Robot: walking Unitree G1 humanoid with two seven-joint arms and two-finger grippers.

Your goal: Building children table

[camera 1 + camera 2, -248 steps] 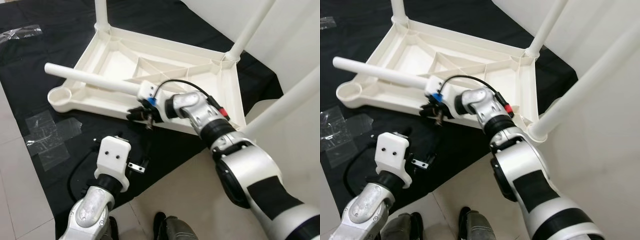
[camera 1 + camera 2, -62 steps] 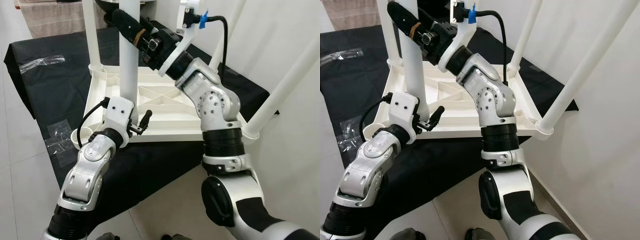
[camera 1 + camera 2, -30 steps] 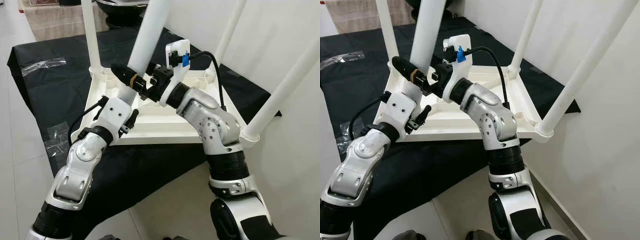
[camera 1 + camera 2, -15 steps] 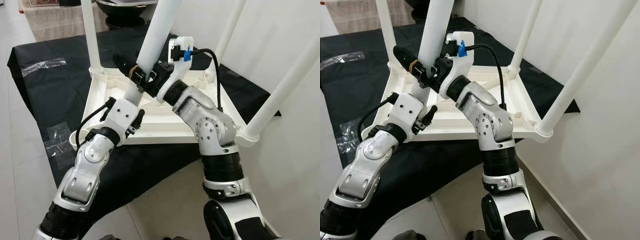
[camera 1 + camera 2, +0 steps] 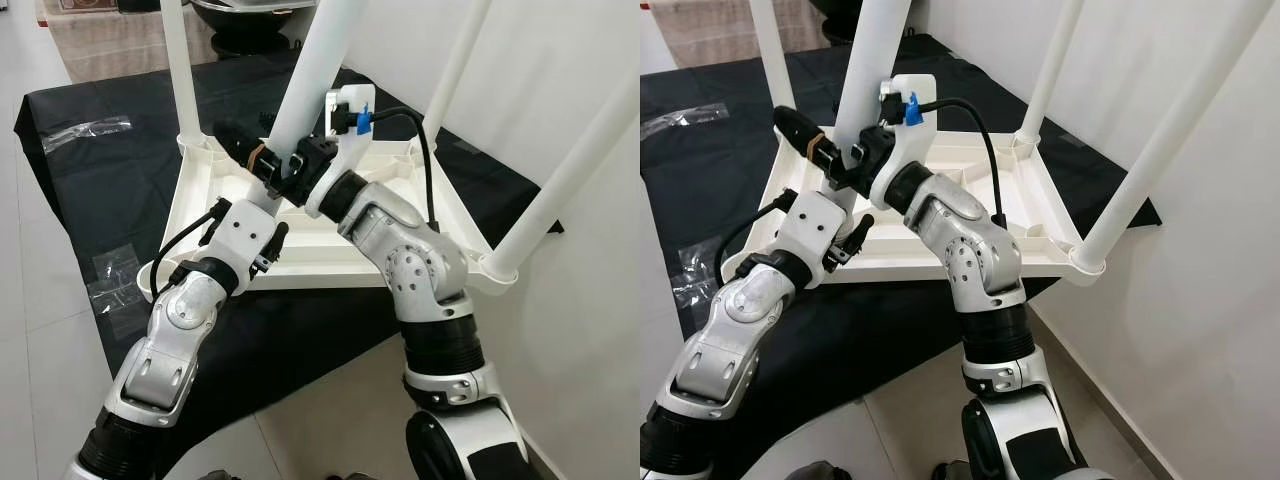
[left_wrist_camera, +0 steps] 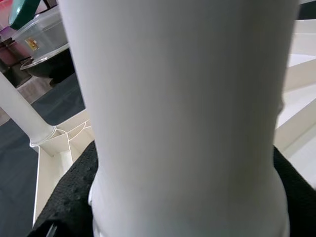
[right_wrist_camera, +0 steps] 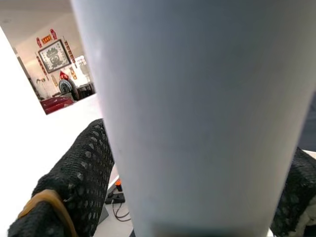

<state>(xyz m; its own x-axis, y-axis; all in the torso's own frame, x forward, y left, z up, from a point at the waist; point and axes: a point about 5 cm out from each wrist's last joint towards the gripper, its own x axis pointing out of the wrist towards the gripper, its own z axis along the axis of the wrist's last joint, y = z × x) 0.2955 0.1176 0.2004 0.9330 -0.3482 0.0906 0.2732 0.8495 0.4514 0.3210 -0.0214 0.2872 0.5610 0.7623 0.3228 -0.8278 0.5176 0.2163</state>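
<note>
Here, listed by size from my remote station.

1. Black cloth sheet [image 5: 90,180], spread over a raised surface beneath both of my grippers; everything else lies on it.

2. Upturned white plastic children's table top with ribbed underside [image 5: 330,240], resting on the cloth below and behind my grippers. Three white tube legs already stand in its corner sockets: one beyond my left gripper at the far corner [image 5: 180,70], one at the far right corner [image 5: 455,70], one at the near right corner, just right of my right arm [image 5: 570,170].

3. Loose white plastic tube leg [image 5: 320,70], tilted, its top leaning away to the right. Both of my grippers hold it. Its lower end points towards the near left corner socket [image 5: 165,275]; my left wrist hides whether it has entered.

4. Right gripper [image 5: 268,165], black fingers closed around the loose leg at mid-height. One finger [image 7: 79,182] with a tan band shows on one side of the tube in the right wrist view, the other at the opposite edge.

5. Left gripper [image 5: 840,200], just below the right one, clamped on the same leg near its lower end. In the left wrist view a black finger [image 6: 69,192] presses each flank of the tube.

6. Clear plastic wrappers [image 5: 85,128], lying flat on the cloth well left of my left gripper; another piece [image 5: 115,280] lies nearer, beside my left forearm.
</note>
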